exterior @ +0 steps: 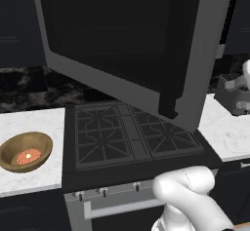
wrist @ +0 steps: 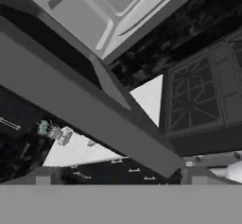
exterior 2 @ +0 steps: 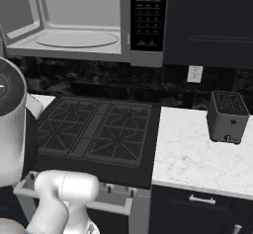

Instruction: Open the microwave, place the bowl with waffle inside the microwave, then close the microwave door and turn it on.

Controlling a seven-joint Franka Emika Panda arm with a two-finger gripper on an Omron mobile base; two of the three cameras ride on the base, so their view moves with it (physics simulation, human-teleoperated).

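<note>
The microwave [exterior 2: 74,25] hangs above the stove with its pale grey inside showing. The microwave door [exterior: 122,40] stands swung wide open toward me, its dark handle bar [exterior: 171,93] at the lower right. The brown bowl [exterior: 25,152] rests on the white counter left of the stove, with the reddish waffle [exterior: 28,156] lying in it. In the hand view my gripper [wrist: 118,176] is open with nothing between its fingertips [wrist: 42,176]. It looks down at the grey edge of the door [wrist: 85,109], which runs slantwise across the view.
A black gas stove [exterior 2: 94,129] sits below the microwave. A small dark toaster [exterior 2: 228,117] stands on the white marble counter [exterior 2: 188,159] to the right. The black button panel [exterior 2: 148,16] is on the microwave's right side. Dark cabinets flank it.
</note>
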